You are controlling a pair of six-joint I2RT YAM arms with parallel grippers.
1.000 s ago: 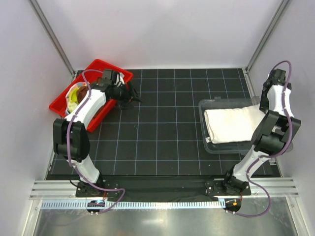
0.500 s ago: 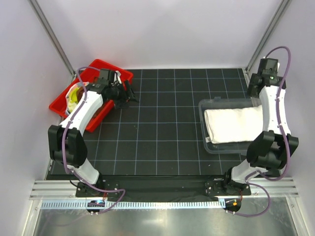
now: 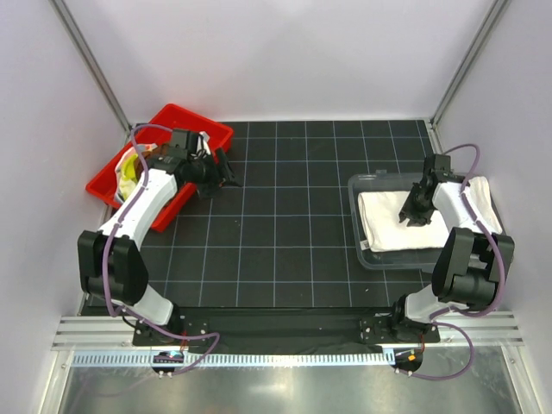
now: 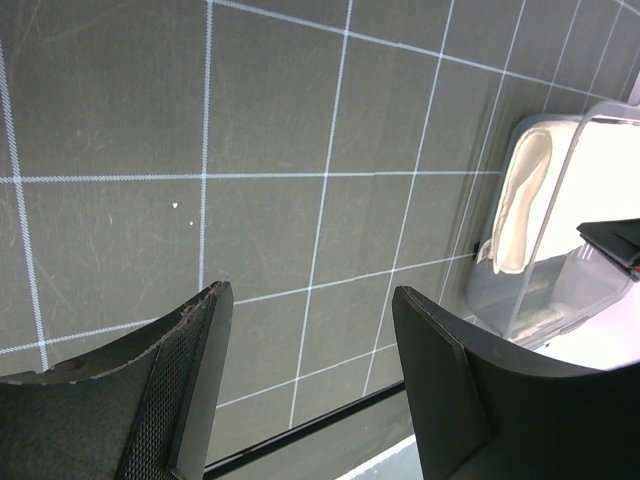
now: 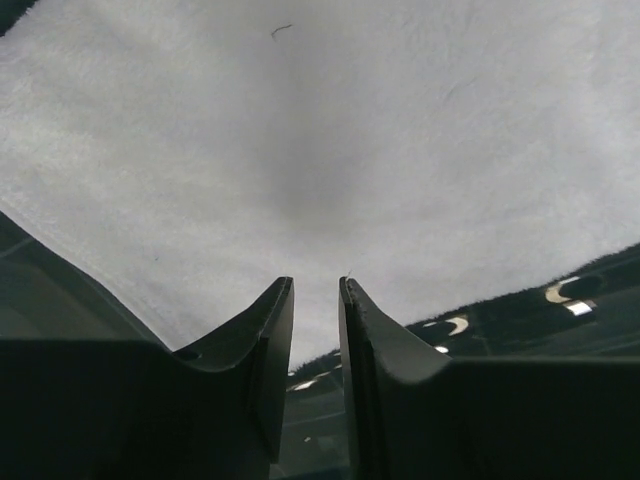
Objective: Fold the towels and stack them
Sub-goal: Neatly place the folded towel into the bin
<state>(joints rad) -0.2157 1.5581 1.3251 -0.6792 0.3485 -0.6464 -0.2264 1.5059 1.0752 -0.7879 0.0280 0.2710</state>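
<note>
White terry cloth filled the right wrist view: the white towel point(image 3: 392, 220) lay folded flat inside the clear plastic bin point(image 3: 366, 255), which sat at the right edge of the black gridded mat point(image 3: 285, 241). The bin evidently served as the stacking place, and this towel formed the bottom layer of the stack.

The right gripper point(image 3: 412, 213) was positioned directly over the towel, near its middle. Its fingers point(image 5: 262, 345) stood close together with only a narrow gap, and nothing lay between them. Whether the tips touched the cloth could not be determined. This posture was consistent with pressing or smoothing the folded towel rather than lifting it.

The left gripper point(image 3: 226, 170) hung over bare mat just beside the red tray point(image 3: 102, 183), which occupied the far-left corner. Its fingers point(image 4: 190, 380) were spread wide and empty; only grid lines showed between them. The wide spread suited a reach for the next cloth.

A yellow towel point(image 3: 129, 169) lay crumpled in the tray, partly hidden by the left arm. Any other towels in the tray could not be made out clearly.

Judged from this layout, one towel was folded and placed, and the remainder awaited collection from the tray. The centre of the mat, between tray and bin, offered the likely folding area.
</note>
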